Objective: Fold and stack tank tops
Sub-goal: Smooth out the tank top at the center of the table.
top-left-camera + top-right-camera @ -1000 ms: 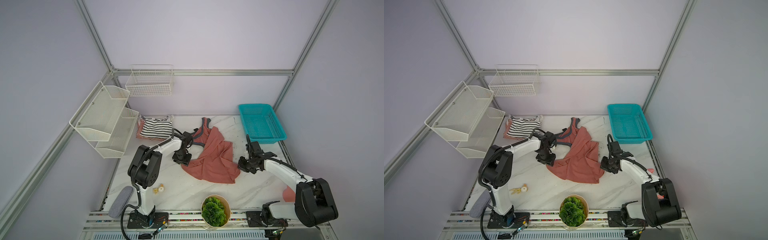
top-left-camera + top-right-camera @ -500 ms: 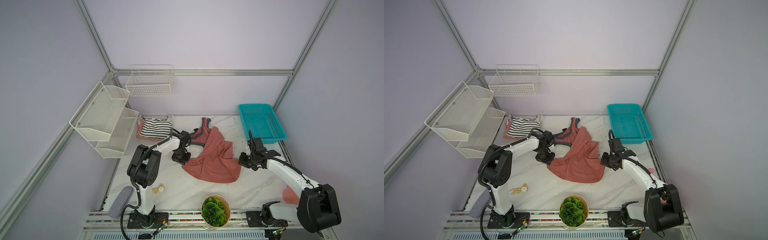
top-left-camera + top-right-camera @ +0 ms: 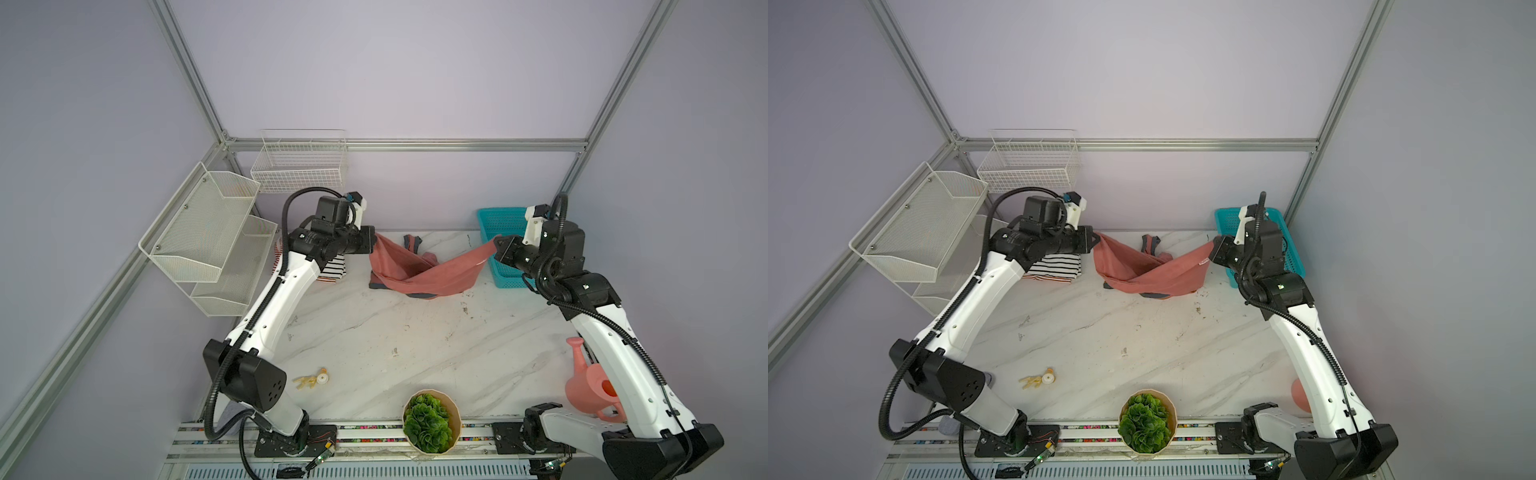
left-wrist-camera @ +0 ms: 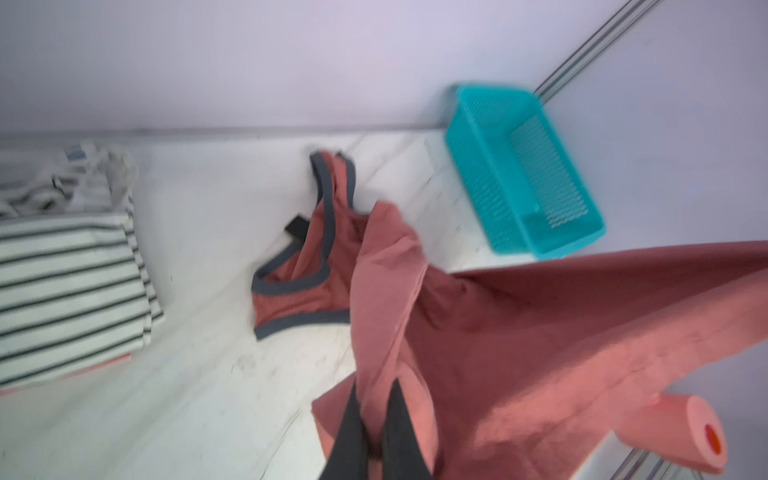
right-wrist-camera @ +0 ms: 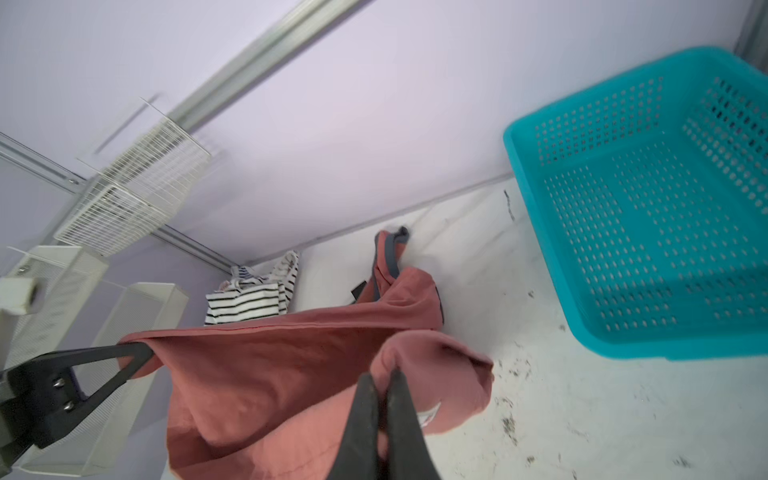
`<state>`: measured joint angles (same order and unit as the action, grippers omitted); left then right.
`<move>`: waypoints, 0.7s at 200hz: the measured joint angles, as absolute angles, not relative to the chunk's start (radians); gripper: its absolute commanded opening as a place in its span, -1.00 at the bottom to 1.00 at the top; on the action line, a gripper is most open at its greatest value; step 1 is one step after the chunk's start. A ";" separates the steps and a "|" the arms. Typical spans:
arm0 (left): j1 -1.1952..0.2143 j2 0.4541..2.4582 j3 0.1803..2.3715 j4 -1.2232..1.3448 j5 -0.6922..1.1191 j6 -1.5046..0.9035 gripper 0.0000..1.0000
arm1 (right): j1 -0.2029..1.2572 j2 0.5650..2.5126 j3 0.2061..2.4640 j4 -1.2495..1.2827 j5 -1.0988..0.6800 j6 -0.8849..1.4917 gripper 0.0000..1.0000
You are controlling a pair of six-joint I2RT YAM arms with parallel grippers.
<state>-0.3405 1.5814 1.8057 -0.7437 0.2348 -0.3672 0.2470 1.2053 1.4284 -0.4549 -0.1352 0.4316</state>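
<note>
The dusty-red tank top (image 3: 419, 272) sagged between the left gripper (image 3: 372, 243) and right gripper (image 3: 496, 246), both clenched on its ends, straps (image 3: 411, 241) trailing on the table (image 3: 395, 332). The left arm (image 3: 286, 286) half hid the striped tops (image 3: 336, 269), the right arm (image 3: 602, 332) part of the teal basket (image 3: 484, 220)

Dusty-red tank top (image 3: 419, 274) hangs stretched by two corners, grey-trimmed straps drooping; striped tops (image 3: 1054, 267) lie folded nearby.

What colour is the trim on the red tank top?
Dark grey-blue; the trim of the red tank top shows best in the left wrist view.
</note>
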 measured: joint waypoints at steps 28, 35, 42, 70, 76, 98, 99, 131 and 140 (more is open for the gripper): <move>-0.340 1.546 1.905 -0.628 0.253 -0.416 -1.00 | 0.247 1.294 1.608 -0.406 -0.157 0.411 -1.00; -0.340 1.536 1.919 -0.596 0.261 -0.430 -1.00 | 0.247 1.309 1.644 -0.398 -0.163 0.405 -1.00; -0.340 1.526 1.924 -0.569 0.268 -0.439 -1.00 | 0.247 1.320 1.678 -0.390 -0.171 0.398 -1.00; -0.340 1.472 1.924 -0.471 0.300 -0.482 -1.00 | 0.247 1.330 1.772 -0.355 -0.196 0.379 -1.00; -0.340 1.458 1.924 -0.452 0.305 -0.489 -1.00 | 0.247 1.330 1.792 -0.344 -0.201 0.375 -1.00; -0.340 1.393 1.924 -0.377 0.316 -0.513 -1.00 | 0.247 1.328 1.856 -0.306 -0.224 0.365 -1.00; -0.340 1.391 1.924 -0.374 0.316 -0.514 -1.00 | 0.247 1.328 1.859 -0.304 -0.224 0.364 -1.00; -0.340 1.296 1.918 -0.293 0.331 -0.531 -1.00 | 0.247 1.321 1.895 -0.262 -0.259 0.361 -1.00; -0.340 1.277 1.908 -0.282 0.333 -0.532 -1.00 | 0.247 1.319 1.888 -0.254 -0.270 0.362 -1.00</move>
